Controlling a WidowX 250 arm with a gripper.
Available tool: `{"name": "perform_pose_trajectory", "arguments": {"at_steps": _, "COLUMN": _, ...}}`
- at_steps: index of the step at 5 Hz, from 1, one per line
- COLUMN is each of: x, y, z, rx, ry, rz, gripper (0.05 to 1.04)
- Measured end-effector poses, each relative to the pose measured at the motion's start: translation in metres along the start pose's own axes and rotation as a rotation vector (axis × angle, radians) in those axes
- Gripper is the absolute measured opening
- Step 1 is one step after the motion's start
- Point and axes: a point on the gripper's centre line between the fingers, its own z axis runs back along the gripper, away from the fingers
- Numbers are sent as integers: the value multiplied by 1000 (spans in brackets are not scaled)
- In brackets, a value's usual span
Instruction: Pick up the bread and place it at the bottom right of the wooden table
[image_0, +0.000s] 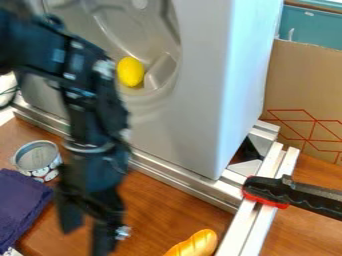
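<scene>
Navy cloth is being seen folded on the wooden tabletop at the left of the camera view, its outer edge being cut off by the frame. Its right edge is being placed just beside the gripper; whether contact is being made cannot be told. The gripper is being held pointing down at the lower left, its two fingers being spread, with bare wood being seen between them. Nothing is being pinched.

Above the cloth, an open tin is being set near the arm, its rim facing up. Behind, a metal rail is being run slantwise along the foot of a grey sink unit, and partly being hidden by the arm. A yellow lemon is being held in the basin, near its lower wall.

To the gripper's image-right, open wood is being left as far as a bread loaf, which is being cut by the bottom edge. Beyond the loaf, that room is being bounded by pale rails, with a black-and-red handle being laid across them. Upper right, cardboard is being stood upright.
</scene>
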Motion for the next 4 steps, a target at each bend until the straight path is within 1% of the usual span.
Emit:
{"name": "perform_pose_trajectory", "arguments": {"at_steps": 1, "x": -41, "y": 37, "z": 9, "rx": 105, "ry": 50, "rz": 91, "gripper": 998}}
{"name": "perform_pose_trajectory", "arguments": {"at_steps": 2, "x": -60, "y": 64, "z": 10, "rx": 112, "ry": 47, "rz": 134, "gripper": 998}}
{"name": "perform_pose_trajectory", "arguments": {"at_steps": 3, "x": -74, "y": 88, "z": 5, "rx": 109, "ry": 55, "rz": 144, "gripper": 998}}
{"name": "perform_pose_trajectory", "arguments": {"at_steps": 4, "x": -74, "y": 100, "z": 2, "rx": 123, "ry": 66, "rz": 134, "gripper": 998}}
